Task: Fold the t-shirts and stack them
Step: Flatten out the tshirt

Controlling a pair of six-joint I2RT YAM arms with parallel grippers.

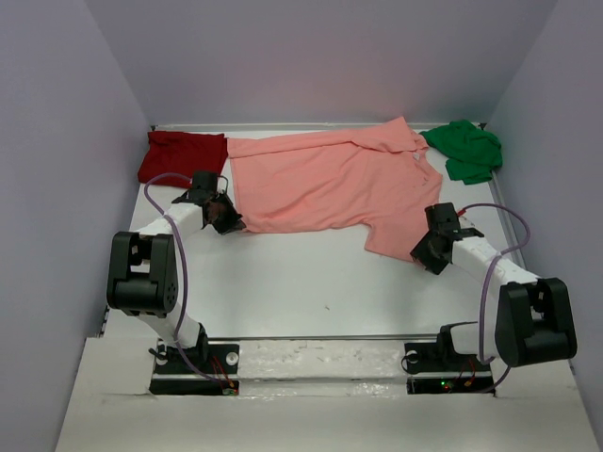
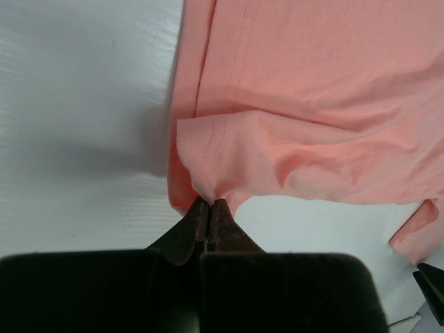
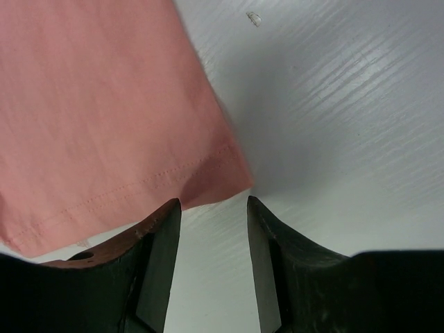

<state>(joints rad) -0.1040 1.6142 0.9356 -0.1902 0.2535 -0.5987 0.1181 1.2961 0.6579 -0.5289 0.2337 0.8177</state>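
Three soft shirts lay on a white grained table (image 1: 311,282) between lilac walls (image 1: 57,141): pink shirt (image 1: 330,184) spread mid-table, red shirt (image 1: 184,155) folded far left, green shirt (image 1: 464,151) crumpled far right. Left gripper (image 2: 209,205) pinched the pink shirt's stitched hem; right gripper (image 3: 214,202) gaped at its sleeve corner, open table nearer.

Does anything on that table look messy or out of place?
The green t-shirt sits crumpled in the far right corner, unlike the neat dark red t-shirt. The salmon-pink t-shirt lies spread out but skewed.
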